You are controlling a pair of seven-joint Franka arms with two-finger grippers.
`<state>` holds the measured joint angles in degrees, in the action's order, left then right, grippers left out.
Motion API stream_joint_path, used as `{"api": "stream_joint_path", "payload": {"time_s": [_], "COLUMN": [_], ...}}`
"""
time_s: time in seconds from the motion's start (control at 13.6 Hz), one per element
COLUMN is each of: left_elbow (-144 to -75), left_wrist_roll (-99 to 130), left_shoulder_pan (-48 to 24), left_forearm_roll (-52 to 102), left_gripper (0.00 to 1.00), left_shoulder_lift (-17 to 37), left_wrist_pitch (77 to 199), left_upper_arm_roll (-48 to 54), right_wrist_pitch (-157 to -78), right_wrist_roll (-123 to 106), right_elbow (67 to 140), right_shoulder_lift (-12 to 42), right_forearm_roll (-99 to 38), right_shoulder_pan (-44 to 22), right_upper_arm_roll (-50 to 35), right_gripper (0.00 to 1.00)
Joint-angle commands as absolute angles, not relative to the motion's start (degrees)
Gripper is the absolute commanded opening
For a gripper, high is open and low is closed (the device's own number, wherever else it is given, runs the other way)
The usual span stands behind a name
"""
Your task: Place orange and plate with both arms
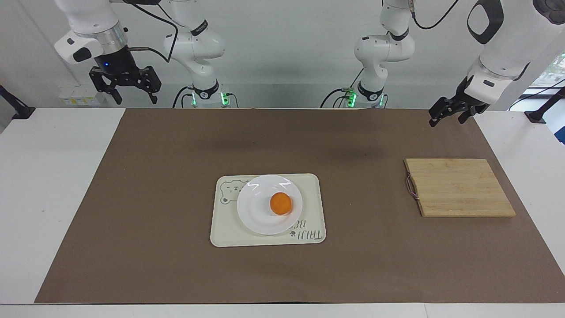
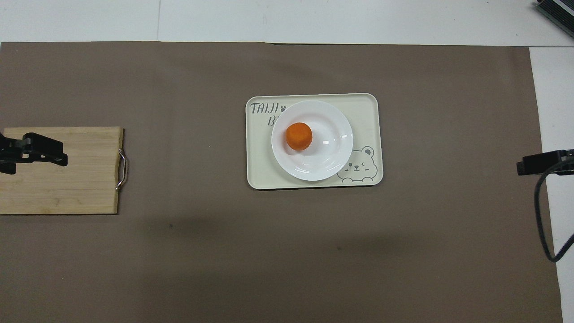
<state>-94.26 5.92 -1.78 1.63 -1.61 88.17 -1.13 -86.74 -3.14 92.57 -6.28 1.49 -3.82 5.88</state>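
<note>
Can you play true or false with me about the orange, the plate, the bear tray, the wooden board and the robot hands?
1. The orange sits on the plate. True.
2. The plate lies on the wooden board. False: it lies on the bear tray.
3. The left gripper holds the orange. False: it is open, holds nothing and hangs over the wooden board at the left arm's end.
4. The right gripper is open and holds nothing. True.
5. The wooden board has a metal handle on the side toward the tray. True.
6. The orange lies on the board. False: the board carries nothing.
</note>
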Motion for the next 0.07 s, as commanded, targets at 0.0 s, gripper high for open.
{"api": "stream_joint_path", "payload": {"time_s": [0.0], "left_elbow": [-94.0], "left_wrist_roll": [6.4], "left_shoulder_pan": [-1.3], "left_forearm_roll": [1.8], "left_gripper": [1.00], "left_shoulder_lift": [-1.8], "left_wrist_pitch": [87.3], "left_upper_arm_roll": [-0.9], "right_wrist_pitch": [-86.9], "right_wrist_roll": [-4.5], "right_elbow": [93.3], "right_shoulder_lift": [-6.9], "right_forearm_roll": [0.9], "right_shoulder_pan": [-3.2], "right_upper_arm_roll": [5.5], "right_gripper": [1.00]}}
